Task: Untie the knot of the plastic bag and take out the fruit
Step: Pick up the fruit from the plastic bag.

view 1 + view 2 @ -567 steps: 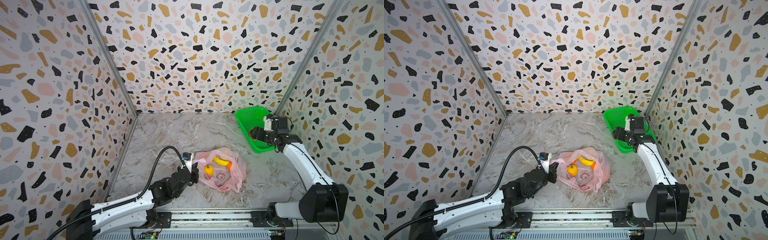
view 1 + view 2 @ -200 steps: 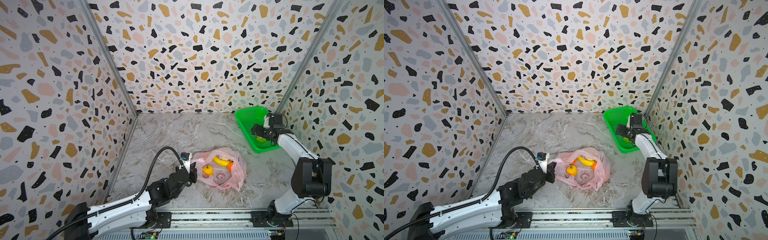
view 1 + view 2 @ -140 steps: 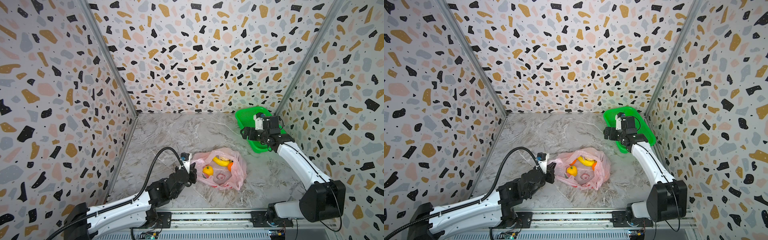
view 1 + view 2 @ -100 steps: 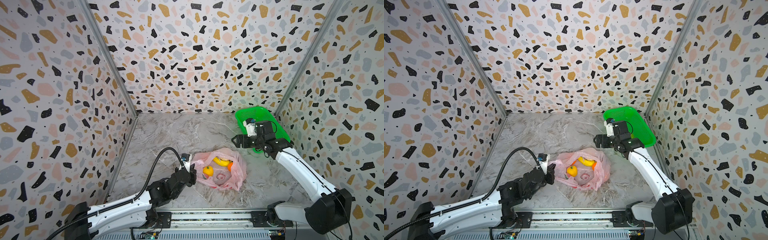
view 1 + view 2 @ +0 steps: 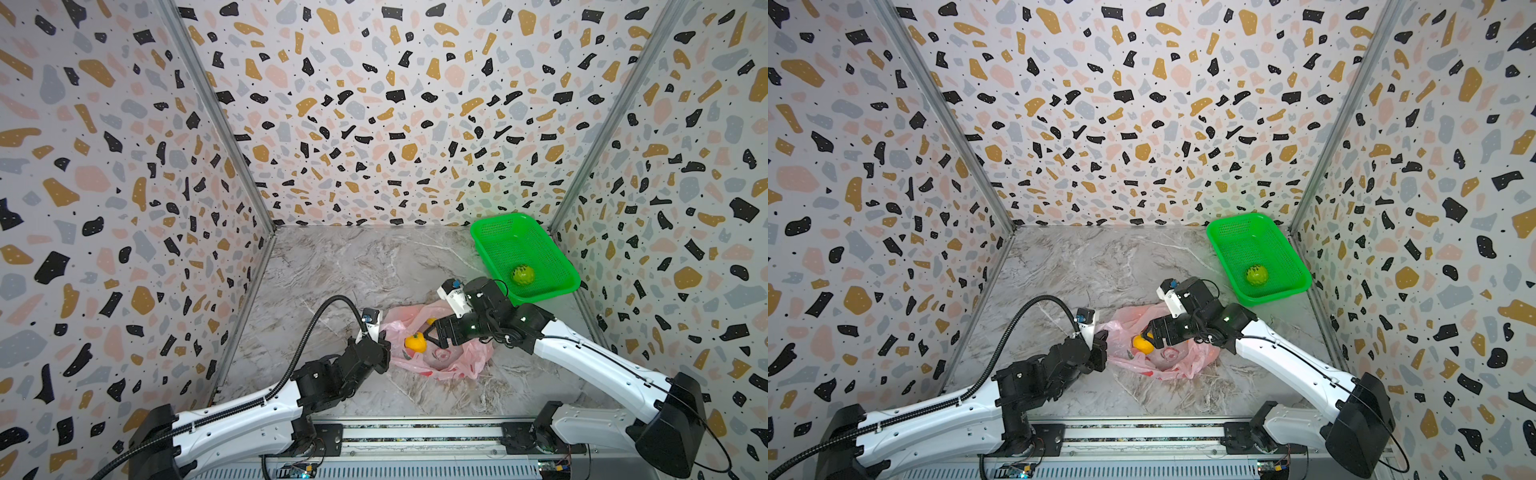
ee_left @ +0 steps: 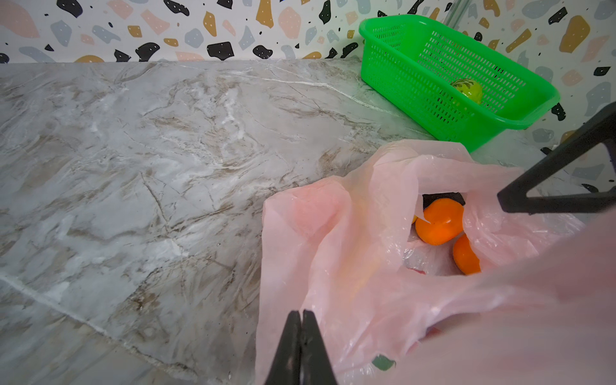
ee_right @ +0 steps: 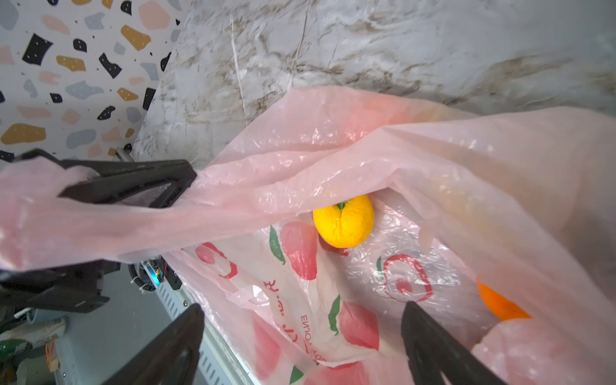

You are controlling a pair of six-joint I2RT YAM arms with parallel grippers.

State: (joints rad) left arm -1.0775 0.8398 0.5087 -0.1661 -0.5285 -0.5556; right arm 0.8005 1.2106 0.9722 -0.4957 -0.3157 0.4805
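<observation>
Lying crumpled, pink plastic bag (image 5: pixel 440 359) mouth open, left gripper (image 5: pixel 384 343) pinching its edge, right gripper (image 5: pixel 430 332) spread wide, empty.

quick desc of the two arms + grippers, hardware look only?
Both arms have glossy white link shells with black joint housings. The left arm carries a black corrugated cable looping over it, and a dark ribbed strip along its link. Each wrist has a small white camera block with a blue spot. The left gripper and right gripper have matte black, tapering triangular-frame fingers.

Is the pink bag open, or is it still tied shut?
Open. The plastic bag gapes, so a yellow-orange fruit shows inside. The left gripper is shut on its edge, holding the mouth apart.
</observation>
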